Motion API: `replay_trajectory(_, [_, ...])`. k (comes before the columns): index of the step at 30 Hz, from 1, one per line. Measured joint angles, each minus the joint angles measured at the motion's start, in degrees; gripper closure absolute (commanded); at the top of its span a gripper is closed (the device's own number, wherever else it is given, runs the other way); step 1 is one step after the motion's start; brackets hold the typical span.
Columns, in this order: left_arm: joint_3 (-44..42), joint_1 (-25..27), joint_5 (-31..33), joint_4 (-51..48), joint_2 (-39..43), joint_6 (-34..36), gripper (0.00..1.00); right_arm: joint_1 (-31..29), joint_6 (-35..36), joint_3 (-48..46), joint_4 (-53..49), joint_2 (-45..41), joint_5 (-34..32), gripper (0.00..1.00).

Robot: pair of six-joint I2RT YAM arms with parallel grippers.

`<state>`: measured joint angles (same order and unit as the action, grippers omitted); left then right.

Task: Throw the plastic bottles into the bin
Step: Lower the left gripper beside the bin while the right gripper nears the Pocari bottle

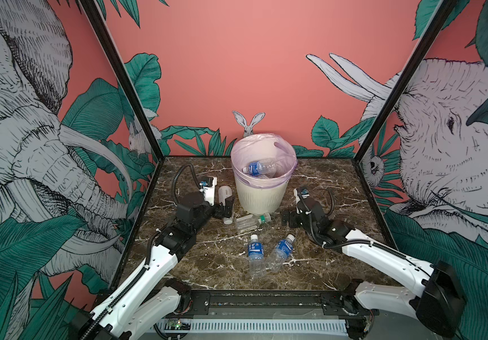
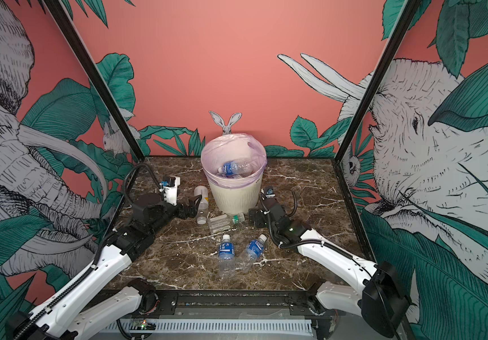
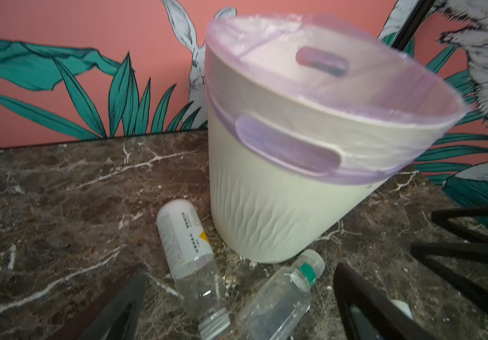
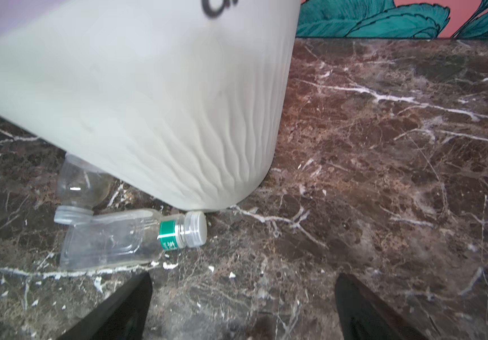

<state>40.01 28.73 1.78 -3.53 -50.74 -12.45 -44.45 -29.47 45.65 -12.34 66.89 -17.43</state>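
The cream ribbed bin with a lilac bag stands at the back middle and holds a blue-label bottle. A white-and-yellow-label bottle lies left of the bin, cap toward me. Beside it a clear green-band bottle lies at the bin's foot. Two blue-label bottles lie nearer the front. My left gripper is open, straddling the neck ends of the first two. My right gripper is open over bare marble, right of the green-band bottle.
The brown marble table is boxed in by black frame posts and printed walls on three sides. The bin's wall fills much of the right wrist view. The right gripper's black fingers show in the left wrist view.
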Motion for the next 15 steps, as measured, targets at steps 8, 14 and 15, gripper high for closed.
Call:
replay_trajectory(8, [-8.11, 0.0, -0.02, 5.86, -3.48, -1.49, 0.01, -8.15, -6.45, -0.17, -7.78, -1.99, -5.05, 0.02])
replay_trajectory(14, [-11.37, 0.0, 0.04, 10.82, -4.94, -1.46, 0.01, -14.88, -12.87, 0.15, -12.76, -0.28, -7.5, 0.02])
replay_trajectory(15, [-11.89, 0.0, 0.07, 11.52, -5.11, -1.46, 0.01, -15.67, -14.03, 0.15, -13.18, 0.33, -7.52, 0.03])
